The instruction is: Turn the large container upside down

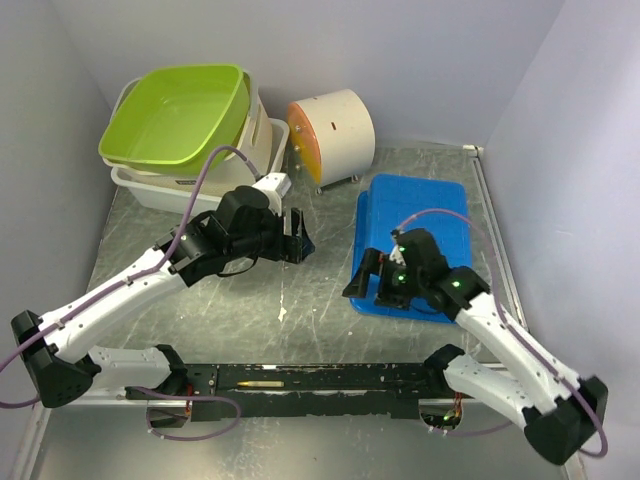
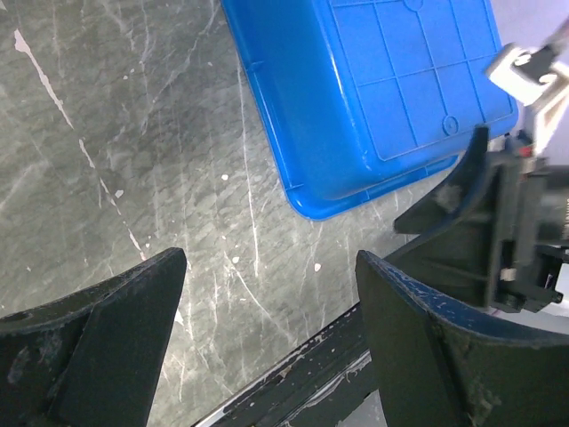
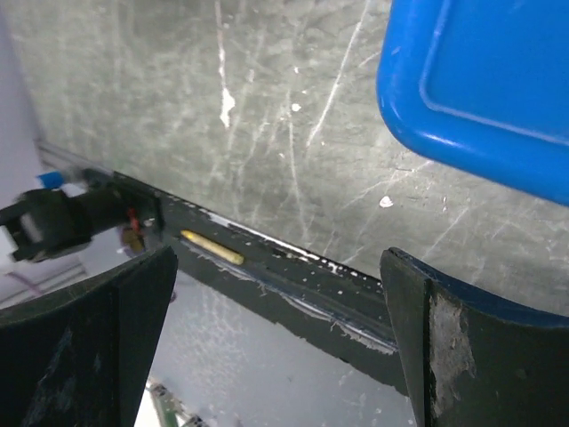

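A large blue rectangular plastic container [image 1: 420,200] lies bottom-up on the right side of the scratched grey table [image 1: 290,300]. The left pincer [image 1: 298,238] hovers mid-table, jaws apart and empty. The right pincer [image 1: 362,278] is by the container's near-left corner, jaws wide, holding nothing.

arms [image 1: 120,295]: white links, black joints | cables [image 1: 200,185]: purple | left claw [image 1: 297,235], right claw [image 1: 362,278]: black

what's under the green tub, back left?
The green tub sits nested in white tubs, seemingly two stacked. Only their rims and sides show; their insides are covered.
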Robot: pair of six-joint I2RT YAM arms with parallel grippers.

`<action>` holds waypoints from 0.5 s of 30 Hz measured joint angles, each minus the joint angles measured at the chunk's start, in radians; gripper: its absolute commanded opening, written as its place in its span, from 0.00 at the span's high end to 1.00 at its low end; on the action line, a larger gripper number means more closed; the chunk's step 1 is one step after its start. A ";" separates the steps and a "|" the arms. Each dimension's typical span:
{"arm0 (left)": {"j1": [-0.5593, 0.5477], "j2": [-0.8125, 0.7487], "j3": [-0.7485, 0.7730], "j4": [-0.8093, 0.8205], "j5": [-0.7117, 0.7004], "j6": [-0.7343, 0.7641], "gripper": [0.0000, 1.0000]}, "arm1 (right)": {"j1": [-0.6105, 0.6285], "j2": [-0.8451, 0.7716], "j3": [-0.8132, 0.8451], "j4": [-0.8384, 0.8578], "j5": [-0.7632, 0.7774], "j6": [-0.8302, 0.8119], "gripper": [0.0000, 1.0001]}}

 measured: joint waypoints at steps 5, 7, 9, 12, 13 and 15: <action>0.000 0.006 0.000 0.006 -0.006 -0.011 0.12 | 0.134 0.161 0.000 0.064 0.148 0.041 0.00; 0.000 0.006 0.000 0.006 -0.009 -0.011 0.12 | 0.122 0.211 0.000 0.076 0.206 0.032 0.00; 0.000 0.006 -0.001 0.006 -0.013 -0.011 0.12 | 0.058 0.248 0.002 0.075 0.214 0.013 0.00; 0.001 0.005 -0.009 0.006 -0.016 -0.011 0.12 | -0.190 0.274 0.002 0.116 0.214 -0.038 0.00; 0.001 0.005 -0.013 0.006 -0.019 -0.010 0.12 | -0.270 0.280 0.003 0.132 0.205 -0.052 0.00; 0.002 0.004 -0.017 0.003 -0.021 -0.010 0.12 | -0.357 0.294 0.015 0.144 0.218 -0.069 0.00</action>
